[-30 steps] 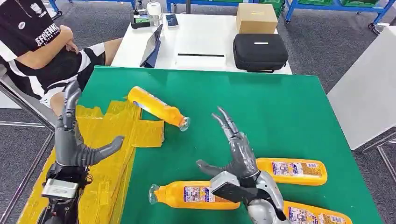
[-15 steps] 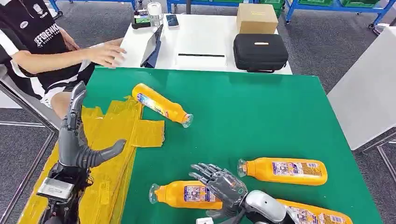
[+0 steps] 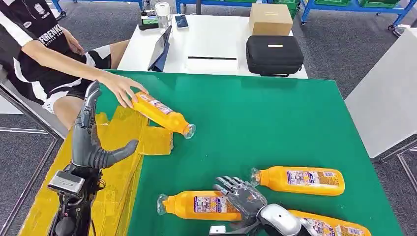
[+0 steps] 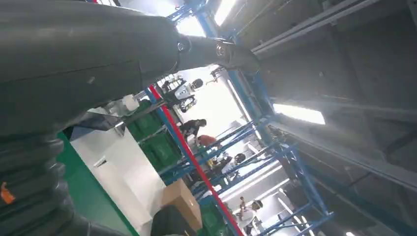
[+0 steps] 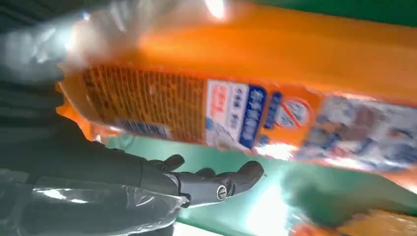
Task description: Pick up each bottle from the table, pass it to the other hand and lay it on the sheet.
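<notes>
The right hand (image 3: 241, 196) lies open over the base end of the nearest orange bottle (image 3: 196, 205), which lies lengthwise across the green desk (image 3: 275, 123), cap toward the open, empty left hand (image 3: 91, 147) raised over the yellow sheet (image 3: 118, 162).

Blue racking (image 4: 275, 162), cardboard box (image 4: 182, 201), ceiling lights (image 4: 297, 113)

Looks like an industrial robotics lab: blue steel shelving (image 3: 354, 6), grey carpet floor (image 3: 334, 44), high strip-lit ceiling (image 4: 300, 114).
</notes>
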You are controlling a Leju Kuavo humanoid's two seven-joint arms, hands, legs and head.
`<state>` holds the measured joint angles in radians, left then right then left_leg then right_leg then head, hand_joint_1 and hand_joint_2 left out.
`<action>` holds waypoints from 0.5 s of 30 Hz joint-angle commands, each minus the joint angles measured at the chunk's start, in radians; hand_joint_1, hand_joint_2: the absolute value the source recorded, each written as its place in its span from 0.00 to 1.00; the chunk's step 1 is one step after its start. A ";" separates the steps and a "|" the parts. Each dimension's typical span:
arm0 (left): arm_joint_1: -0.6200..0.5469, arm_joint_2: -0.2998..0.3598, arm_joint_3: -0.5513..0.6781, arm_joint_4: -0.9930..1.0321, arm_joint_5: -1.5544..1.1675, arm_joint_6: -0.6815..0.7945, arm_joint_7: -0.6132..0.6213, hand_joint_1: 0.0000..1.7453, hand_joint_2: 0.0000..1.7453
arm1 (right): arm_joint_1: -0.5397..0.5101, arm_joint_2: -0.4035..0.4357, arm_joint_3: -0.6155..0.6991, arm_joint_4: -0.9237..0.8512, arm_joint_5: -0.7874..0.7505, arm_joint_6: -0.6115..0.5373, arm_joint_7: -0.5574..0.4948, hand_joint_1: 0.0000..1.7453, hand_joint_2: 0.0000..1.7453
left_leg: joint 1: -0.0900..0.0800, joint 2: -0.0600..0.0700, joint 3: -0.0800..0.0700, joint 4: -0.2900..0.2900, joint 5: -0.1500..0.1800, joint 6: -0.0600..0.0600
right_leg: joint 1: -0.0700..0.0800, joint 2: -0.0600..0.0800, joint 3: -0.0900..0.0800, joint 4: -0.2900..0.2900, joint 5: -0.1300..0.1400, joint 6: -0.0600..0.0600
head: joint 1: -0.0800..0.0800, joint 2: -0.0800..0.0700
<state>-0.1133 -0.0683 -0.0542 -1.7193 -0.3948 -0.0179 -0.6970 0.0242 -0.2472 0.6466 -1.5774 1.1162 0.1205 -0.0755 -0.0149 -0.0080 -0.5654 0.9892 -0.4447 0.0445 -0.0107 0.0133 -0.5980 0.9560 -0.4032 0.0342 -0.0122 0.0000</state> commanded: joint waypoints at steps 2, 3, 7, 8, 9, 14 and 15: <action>0.050 -0.028 0.079 0.011 -0.004 0.029 0.002 0.00 1.00 | -0.031 0.065 0.017 0.260 0.079 -0.032 0.031 0.00 1.00 | 0.002 0.004 0.006 -0.002 -0.002 -0.003 | 0.002 0.003 0.006 -0.003 -0.001 -0.001 | 0.000 0.000; 0.052 -0.030 0.078 0.010 -0.004 0.030 0.000 0.00 1.00 | -0.039 0.074 0.019 0.279 0.084 -0.036 0.033 0.00 1.00 | 0.002 0.004 0.005 -0.002 -0.002 -0.003 | 0.002 0.002 0.005 -0.003 0.000 -0.001 | 0.000 0.000; 0.062 -0.037 0.058 -0.004 -0.026 0.049 -0.001 0.00 1.00 | -0.083 0.128 0.025 0.399 0.134 -0.065 0.048 0.00 1.00 | 0.002 0.002 0.007 -0.002 -0.002 -0.004 | 0.003 -0.001 0.007 -0.003 -0.001 -0.002 | 0.000 0.000; 0.065 -0.036 0.051 -0.009 -0.027 0.054 -0.001 0.00 1.00 | -0.104 0.153 0.030 0.453 0.161 -0.094 0.052 0.00 1.00 | 0.003 0.004 0.008 -0.002 -0.002 -0.004 | 0.003 0.001 0.008 -0.003 -0.001 -0.002 | 0.000 0.000; 0.066 -0.035 0.045 -0.012 -0.031 0.058 -0.001 0.00 1.00 | -0.120 0.173 0.031 0.490 0.177 -0.113 0.056 0.00 1.00 | 0.002 0.004 0.007 -0.002 -0.001 -0.003 | 0.002 0.001 0.007 -0.003 0.000 -0.002 | 0.000 0.000; 0.071 -0.037 0.032 -0.022 -0.036 0.072 -0.001 0.00 1.00 | -0.196 0.266 0.047 0.653 0.249 -0.194 0.060 0.83 1.00 | 0.005 0.008 0.012 -0.002 -0.003 -0.007 | 0.005 0.006 0.010 -0.003 0.002 -0.005 | -0.001 0.000; 0.071 -0.037 0.032 -0.022 -0.036 0.072 -0.001 0.00 1.00 | -0.196 0.266 0.047 0.653 0.249 -0.194 0.060 0.83 1.00 | 0.005 0.009 0.012 -0.002 -0.003 -0.006 | 0.005 0.007 0.010 -0.003 0.002 -0.005 | 0.000 0.000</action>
<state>-0.0482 -0.0900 -0.0156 -1.7471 -0.4242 0.0461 -0.6989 -0.0788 -0.0966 0.6607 -1.2647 1.3164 -0.0266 -0.0263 -0.0118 -0.0002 -0.5554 0.9885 -0.4486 0.0416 -0.0074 0.0202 -0.5909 0.9551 -0.4025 0.0295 -0.0126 0.0000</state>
